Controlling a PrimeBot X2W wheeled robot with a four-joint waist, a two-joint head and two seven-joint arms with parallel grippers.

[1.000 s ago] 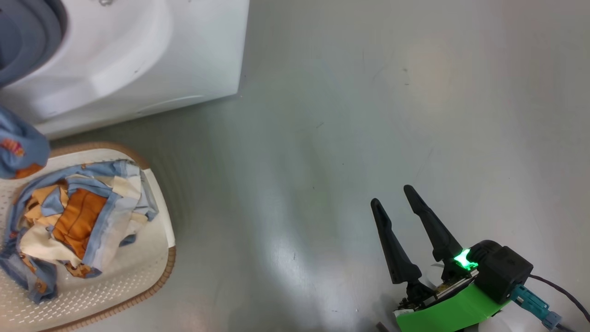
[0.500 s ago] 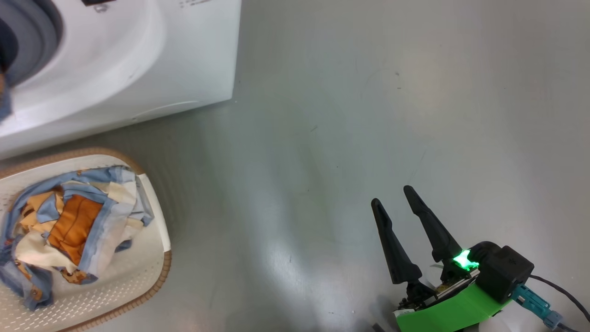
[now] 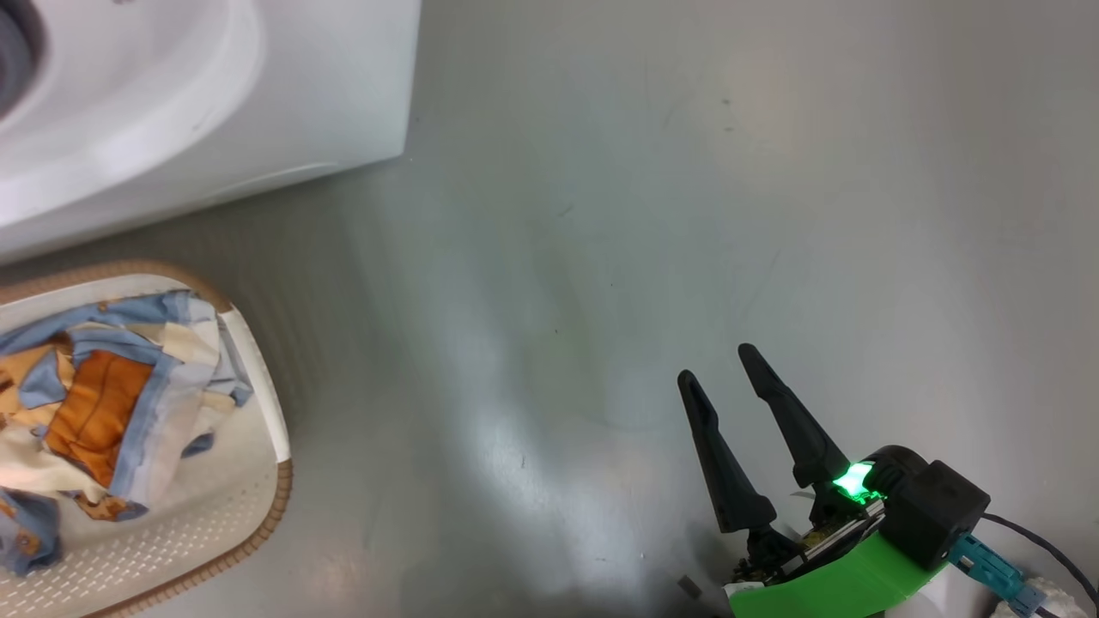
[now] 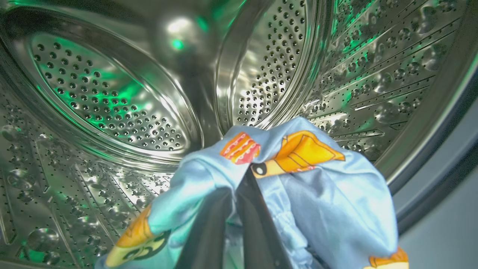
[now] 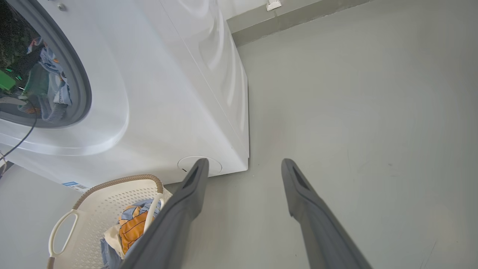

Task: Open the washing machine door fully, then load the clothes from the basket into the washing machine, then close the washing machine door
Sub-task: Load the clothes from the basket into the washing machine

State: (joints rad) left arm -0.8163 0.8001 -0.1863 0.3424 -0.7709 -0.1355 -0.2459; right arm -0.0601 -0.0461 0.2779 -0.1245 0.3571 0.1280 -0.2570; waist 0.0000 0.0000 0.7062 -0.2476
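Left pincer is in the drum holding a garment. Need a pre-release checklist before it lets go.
1. Grip: left pincer is shut on the light-blue garment. Ok.
2. Depth: the pincer tips are inside the drum. Ok.
3. Garment fully past the grey ring: cannot tell. Its lower folds run off the bottom of the left wrist view.
4. Landing spot: the drum wall ahead is bare perforated steel. Ok.
5. Right pincer is open, holds nothing and is over the floor, apart from the machine. Ok.
6. Basket emptied: not ok. Clothes lie in it.
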